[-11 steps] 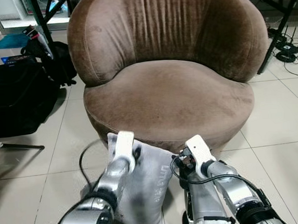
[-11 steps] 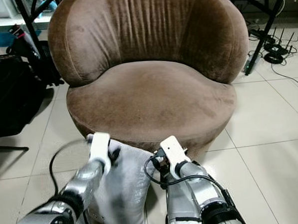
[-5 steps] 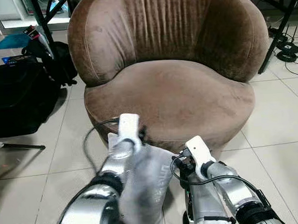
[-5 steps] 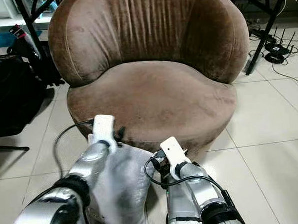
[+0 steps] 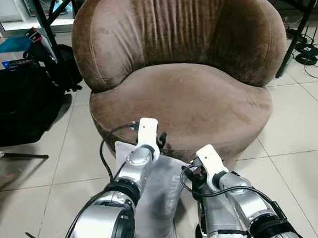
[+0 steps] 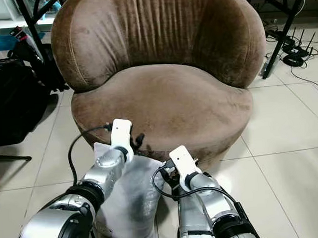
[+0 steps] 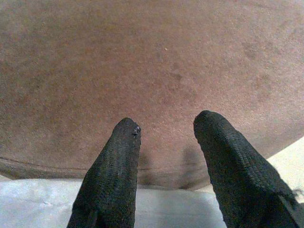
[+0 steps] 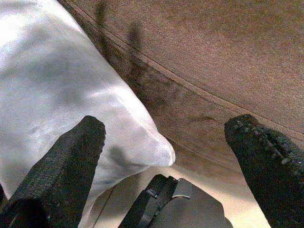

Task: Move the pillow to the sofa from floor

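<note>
You are hovering both open, empty tools, left tool [image 7: 164,126] and right tool [image 8: 166,142], over the pillow [image 5: 160,196] leaning against the sofa [image 5: 179,104]; next, close on its top edge.

White pillow [image 5: 162,196] stands upright against brown sofa [image 5: 178,75].

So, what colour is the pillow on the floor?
The pillow is white to pale grey, clearest in the right wrist view.

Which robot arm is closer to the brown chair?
Left. The left tool reaches over the pillow right up to the front edge of the chair. The right tool sits lower, beside the pillow's corner and below the seat.
</note>
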Robot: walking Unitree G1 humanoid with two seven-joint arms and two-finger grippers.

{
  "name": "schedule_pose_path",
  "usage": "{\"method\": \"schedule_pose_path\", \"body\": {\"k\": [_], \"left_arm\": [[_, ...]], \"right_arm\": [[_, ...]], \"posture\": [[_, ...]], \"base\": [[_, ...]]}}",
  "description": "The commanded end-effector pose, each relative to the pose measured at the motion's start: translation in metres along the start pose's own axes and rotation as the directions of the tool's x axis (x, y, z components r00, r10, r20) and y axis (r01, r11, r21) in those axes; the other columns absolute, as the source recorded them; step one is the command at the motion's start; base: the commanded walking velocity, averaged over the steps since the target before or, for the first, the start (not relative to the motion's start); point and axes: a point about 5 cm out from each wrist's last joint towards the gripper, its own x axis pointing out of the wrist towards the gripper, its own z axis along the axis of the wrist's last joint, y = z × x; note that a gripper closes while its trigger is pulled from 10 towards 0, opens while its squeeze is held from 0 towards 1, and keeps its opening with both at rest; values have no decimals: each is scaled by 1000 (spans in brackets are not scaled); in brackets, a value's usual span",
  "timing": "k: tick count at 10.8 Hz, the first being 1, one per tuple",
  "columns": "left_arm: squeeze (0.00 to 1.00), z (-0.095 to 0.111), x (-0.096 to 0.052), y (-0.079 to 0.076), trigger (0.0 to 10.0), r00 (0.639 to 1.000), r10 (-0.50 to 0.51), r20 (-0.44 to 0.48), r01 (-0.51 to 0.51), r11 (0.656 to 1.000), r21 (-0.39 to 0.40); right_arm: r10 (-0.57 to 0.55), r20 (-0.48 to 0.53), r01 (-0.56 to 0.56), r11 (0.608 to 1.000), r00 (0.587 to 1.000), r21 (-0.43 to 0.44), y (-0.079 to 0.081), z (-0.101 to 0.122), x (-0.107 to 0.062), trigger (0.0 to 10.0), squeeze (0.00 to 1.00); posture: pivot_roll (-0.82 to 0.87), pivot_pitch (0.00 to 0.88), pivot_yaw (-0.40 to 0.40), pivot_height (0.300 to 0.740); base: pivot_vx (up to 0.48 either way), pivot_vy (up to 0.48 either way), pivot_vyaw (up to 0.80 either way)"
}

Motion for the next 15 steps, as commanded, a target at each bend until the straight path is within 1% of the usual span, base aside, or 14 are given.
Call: {"method": "schedule_pose_path", "body": {"k": [1, 2, 3, 4, 5, 6, 7, 9, 10, 11, 12, 13, 15], "left_arm": [[0, -5, -1, -4, 10000, 1000, -16, -19, 16, 1000, -16], [0, -8, -2, -6, 10000, 1000, -15, -15, 14, 1000, -24], [0, -16, -7, -11, 10000, 1000, -7, 9, 8, 999, -52], [0, -24, -16, -7, 10000, 1000, 18, 19, -16, 997, -72], [0, -28, -27, 2, 10000, 998, 44, 39, -40, 994, -97], [0, -30, -41, 11, 10000, 996, 68, 61, -61, 993, -104], [0, -34, -51, 15, 10000, 995, 84, 57, -77, 991, -107], [0, -48, -73, 20, 10000, 993, 119, 12, -117, 985, -124], [0, -48, -76, 22, 10000, 991, 131, 7, -129, 983, -131], [0, -50, -80, 30, 10000, 989, 150, -1, -149, 982, -114], [0, -53, -84, 32, 10000, 988, 153, -16, -154, 982, -111], [0, -56, -91, 29, 10000, 989, 145, -25, -147, 983, -109], [0, -62, -98, 27, 10000, 986, 158, -48, -163, 978, -134]], "right_arm": [[-3, 7, 3, 1000, 1000, -7, -1, 3, 2, 10000, 0], [-2, 7, 2, 1000, 1000, -6, -1, 4, 2, 10000, 0], [0, 15, 0, 1000, 1000, -4, 0, 6, 4, 10000, 0], [1, 19, -1, 1000, 1000, -4, 1, 8, 5, 10000, 0], [3, 21, -3, 1000, 1000, -6, 0, 8, 5, 10000, 0], [12, 19, -12, 1000, 1000, -9, 1, 8, 5, 10000, 0], [23, 18, -23, 1000, 1000, -13, 1, 7, 5, 10000, 0], [49, 20, -48, 998, 999, -28, 3, 10, 7, 10000, 0], [53, 20, -52, 998, 998, -33, 4, 11, 8, 10000, 0], [62, 18, -62, 997, 998, -40, 5, 11, 8, 10000, 0], [69, 17, -69, 997, 997, -46, 6, 11, 9, 10000, 0], [72, 15, -71, 996, 997, -49, 5, 11, 8, 10000, 0], [74, 12, -73, 996, 997, -53, 3, 9, 7, 10000, 0]], "posture": [[-198, 0, 37, 463], [-190, 0, 33, 463], [-182, 0, 31, 463], [-172, 0, 27, 463], [-159, 0, 18, 463], [-143, 0, 4, 463], [-127, 0, -12, 463], [-105, 2, -36, 463], [-98, 5, -44, 463], [-94, 7, -50, 463], [-92, 8, -54, 463], [-92, 8, -54, 463], [-89, 6, -59, 463]], "base": [[0, 0, 0], [0, 0, 0], [0, 0, 0], [0, 0, 0], [0, 0, 0], [0, 0, 0], [0, 0, 0], [0, 0, 0], [0, 0, 0], [0, 0, 0], [0, 0, 0], [0, 0, 0], [0, 0, 0]]}}
